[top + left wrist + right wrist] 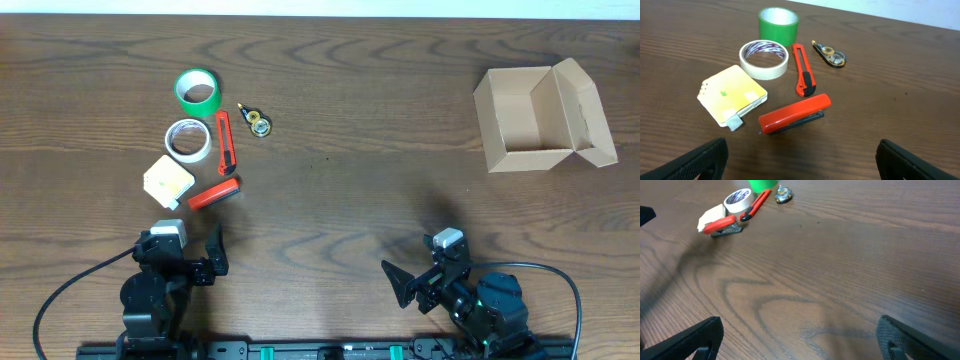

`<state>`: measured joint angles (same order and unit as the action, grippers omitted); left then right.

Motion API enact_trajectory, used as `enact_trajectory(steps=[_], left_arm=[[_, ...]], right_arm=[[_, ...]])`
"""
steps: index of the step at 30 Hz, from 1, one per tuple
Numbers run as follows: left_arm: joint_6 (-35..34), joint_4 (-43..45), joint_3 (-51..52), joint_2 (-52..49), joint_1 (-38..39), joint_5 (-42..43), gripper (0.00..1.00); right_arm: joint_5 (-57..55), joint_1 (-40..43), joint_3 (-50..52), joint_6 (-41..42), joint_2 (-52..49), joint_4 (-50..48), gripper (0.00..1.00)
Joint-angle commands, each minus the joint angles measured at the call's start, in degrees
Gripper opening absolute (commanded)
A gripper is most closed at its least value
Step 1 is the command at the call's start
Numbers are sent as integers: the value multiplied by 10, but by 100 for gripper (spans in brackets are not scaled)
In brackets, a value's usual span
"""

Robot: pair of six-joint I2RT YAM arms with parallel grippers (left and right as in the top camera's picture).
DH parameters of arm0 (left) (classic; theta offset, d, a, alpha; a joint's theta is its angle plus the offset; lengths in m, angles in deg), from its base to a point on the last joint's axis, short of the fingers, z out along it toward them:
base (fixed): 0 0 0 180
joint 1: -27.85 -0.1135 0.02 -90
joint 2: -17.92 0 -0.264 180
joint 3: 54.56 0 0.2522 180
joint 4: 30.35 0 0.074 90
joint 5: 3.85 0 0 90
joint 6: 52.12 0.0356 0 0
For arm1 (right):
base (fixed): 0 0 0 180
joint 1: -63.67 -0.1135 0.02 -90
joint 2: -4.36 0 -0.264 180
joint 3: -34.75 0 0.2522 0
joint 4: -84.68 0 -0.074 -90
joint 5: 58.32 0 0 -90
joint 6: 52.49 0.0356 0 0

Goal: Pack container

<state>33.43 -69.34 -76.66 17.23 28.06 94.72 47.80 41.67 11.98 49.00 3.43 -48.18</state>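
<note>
The tan cardboard container (543, 118) stands open at the far right of the table, flap lid up. At the far left lie a green tape roll (197, 91), a white tape roll (188, 139), a red box cutter (225, 129), a red stapler (214, 193), a correction tape dispenser (257, 122) and a pale yellow block (167, 181). My left gripper (205, 258) is open and empty just in front of the stapler (794, 113). My right gripper (405, 283) is open and empty at the front right, far from the container.
The left wrist view shows the same cluster: green roll (778, 22), white roll (764, 59), cutter (803, 76), dispenser (829, 54), yellow block (732, 95). The right wrist view shows the cluster far off, with the stapler (722, 225) nearest. Dark wood table (360, 180).
</note>
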Motion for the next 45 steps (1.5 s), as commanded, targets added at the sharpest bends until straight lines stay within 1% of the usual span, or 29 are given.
enact_trajectory(steps=[1,37,41,45], left_arm=[[4,2,11,4,-2,0,95],[4,2,11,4,-2,-2,95],[4,2,11,4,-2,-2,95],[4,2,11,4,-2,-2,95]], right_arm=[[6,-6,2,-7,6,0,99],[6,-6,2,-6,6,-9,99],[13,-6,2,34,6,-48,99],[-63,-5,2,64,4,-65,99]])
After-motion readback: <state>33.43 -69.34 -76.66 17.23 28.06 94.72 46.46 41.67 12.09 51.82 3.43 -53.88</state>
